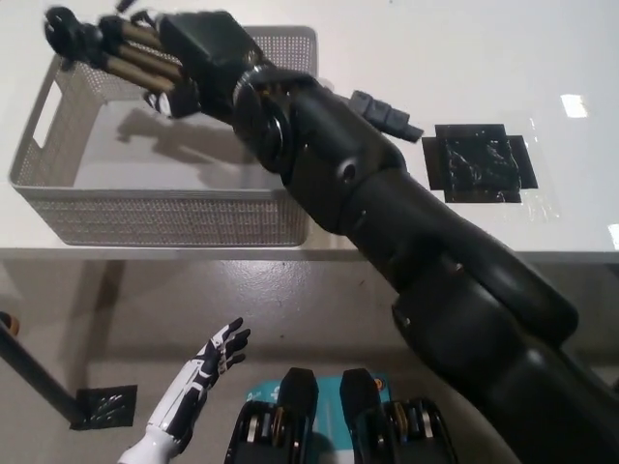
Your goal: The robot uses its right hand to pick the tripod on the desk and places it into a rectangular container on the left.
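Here the tripod [106, 48] lies in the right hand's [198, 48] fingers [164, 97].

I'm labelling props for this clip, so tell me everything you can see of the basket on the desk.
The basket is a grey rectangular container, plastic-looking, with perforated mesh walls and a slot handle in its left end. It stands upright near the white desk's front edge. The right hand, shut on the tripod, is over its far side. Its visible floor looks bare.

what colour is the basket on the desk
Light grey, with a fine perforated mesh pattern, the basket shows in the head view.
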